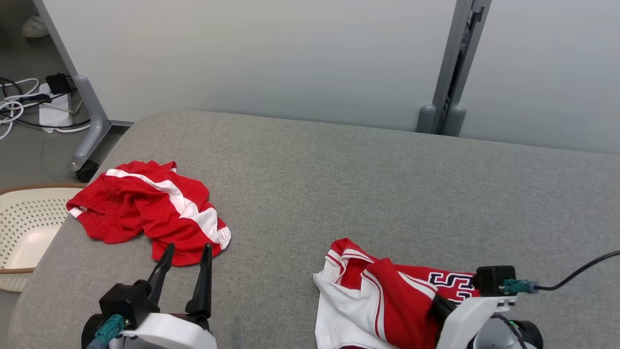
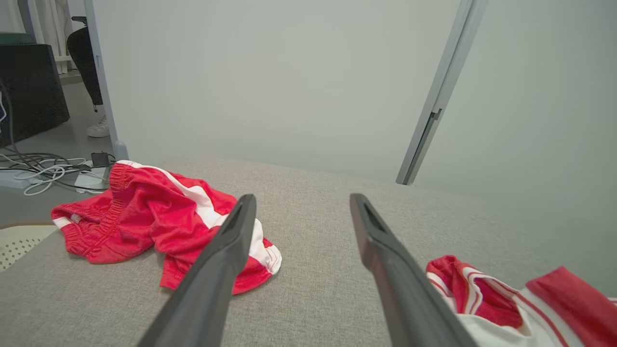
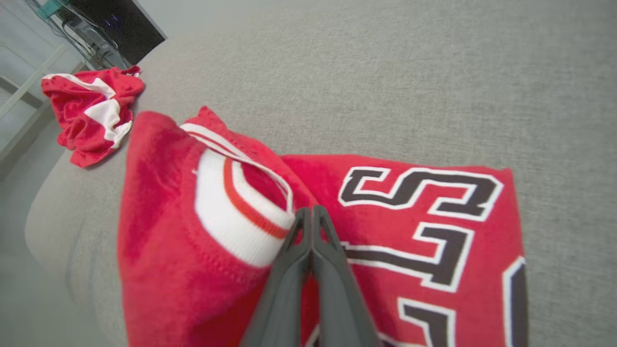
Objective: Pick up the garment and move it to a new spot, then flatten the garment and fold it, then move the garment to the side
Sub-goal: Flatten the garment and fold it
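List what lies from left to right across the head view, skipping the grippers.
Basket → shorts → jersey → cable

Shorts (image 1: 145,213) left of jersey (image 1: 378,300)

Ahead of the left gripper (image 1: 189,249) a grey fabric-covered table top (image 1: 339,169) runs to pale, evenly lit partition panels (image 1: 266,58) joined by a grey metal post (image 1: 453,72), and off to that gripper's left a cream perforated basket (image 1: 24,228) sits beside the table, with white cables (image 1: 14,104) tangled on the floor (image 1: 29,155).
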Motion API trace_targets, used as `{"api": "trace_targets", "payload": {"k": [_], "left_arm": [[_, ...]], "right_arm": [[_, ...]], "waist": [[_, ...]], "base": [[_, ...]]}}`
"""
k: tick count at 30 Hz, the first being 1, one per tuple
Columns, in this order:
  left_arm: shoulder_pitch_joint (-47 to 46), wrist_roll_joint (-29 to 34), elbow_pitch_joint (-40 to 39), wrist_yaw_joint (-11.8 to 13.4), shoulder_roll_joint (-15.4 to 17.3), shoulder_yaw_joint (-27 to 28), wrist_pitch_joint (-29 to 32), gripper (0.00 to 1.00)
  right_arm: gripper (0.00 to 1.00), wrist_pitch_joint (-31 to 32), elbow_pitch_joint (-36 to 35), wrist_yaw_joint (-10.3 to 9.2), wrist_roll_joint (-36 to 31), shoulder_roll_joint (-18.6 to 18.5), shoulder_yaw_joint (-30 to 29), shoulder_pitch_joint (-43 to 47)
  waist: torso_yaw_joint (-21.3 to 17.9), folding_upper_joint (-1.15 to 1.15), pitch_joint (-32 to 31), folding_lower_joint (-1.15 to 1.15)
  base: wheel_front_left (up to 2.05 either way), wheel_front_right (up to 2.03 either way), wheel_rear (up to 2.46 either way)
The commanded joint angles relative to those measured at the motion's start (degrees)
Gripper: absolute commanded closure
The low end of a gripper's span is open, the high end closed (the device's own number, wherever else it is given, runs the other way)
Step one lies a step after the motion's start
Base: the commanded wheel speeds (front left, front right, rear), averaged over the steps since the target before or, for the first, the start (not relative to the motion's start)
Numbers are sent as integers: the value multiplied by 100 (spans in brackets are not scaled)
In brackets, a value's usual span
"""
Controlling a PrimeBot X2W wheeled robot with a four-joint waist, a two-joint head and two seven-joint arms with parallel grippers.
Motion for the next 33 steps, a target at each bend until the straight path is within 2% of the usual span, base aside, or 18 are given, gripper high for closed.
{"api": "trace_targets", "payload": {"k": [1, 10, 15, 16, 22, 23, 24, 25, 26, 33], "left_arm": [[-85, -7, 6, -23, 31, 11, 1, 0], [-63, -31, 16, 8, 24, -12, -1, 0], [-30, -61, 21, 33, 18, 20, -10, 0], [-15, -61, 16, 43, 11, 28, -15, 0], [12, -61, -8, 61, 19, 59, -27, 0], [15, -57, -15, 67, 17, 56, -29, 0], [13, -51, -16, 69, 18, 61, -32, 0], [12, -52, -24, 68, 21, 72, -34, 0], [13, -52, -30, 69, 24, 75, -36, 0], [34, -23, -79, 83, 38, 146, -45, 0]], "right_arm": [[100, -52, 20, 1, 44, -6, 40, -47], [100, -207, 152, 1, 552, 104, 1578, -195], [100, -290, 24, 1, 931, 106, 2262, -275], [100, -406, -91, 1, 1030, 3, 2395, -338], [100, -850, -575, 1, 1162, -396, 2318, -504], [93, -914, -666, 1, 1160, -469, 2242, -508], [62, -970, -758, 1, 1143, -540, 2170, -506], [24, -1021, -860, 1, 1110, -620, 2078, -501], [0, -1065, -952, 1, 1087, -684, 1973, -492], [0, -1197, -1678, 1, 712, -1016, 1203, -387]], "waist": [[26, 0, 4, 0], [168, 0, 30, 0], [117, 0, 42, 0], [54, 0, 40, 0], [-185, 0, 13, 0], [-229, 0, 10, 0], [-272, 0, 4, 0], [-314, 0, -3, 0], [-358, 0, -6, 0], [-645, 0, -39, 0]], "base": [[0, 0, 0], [0, 0, 0], [0, 0, 0], [0, 0, 0], [0, 0, 0], [0, 0, 0], [0, 0, 0], [0, 0, 0], [0, 0, 0], [0, 0, 0]]}}
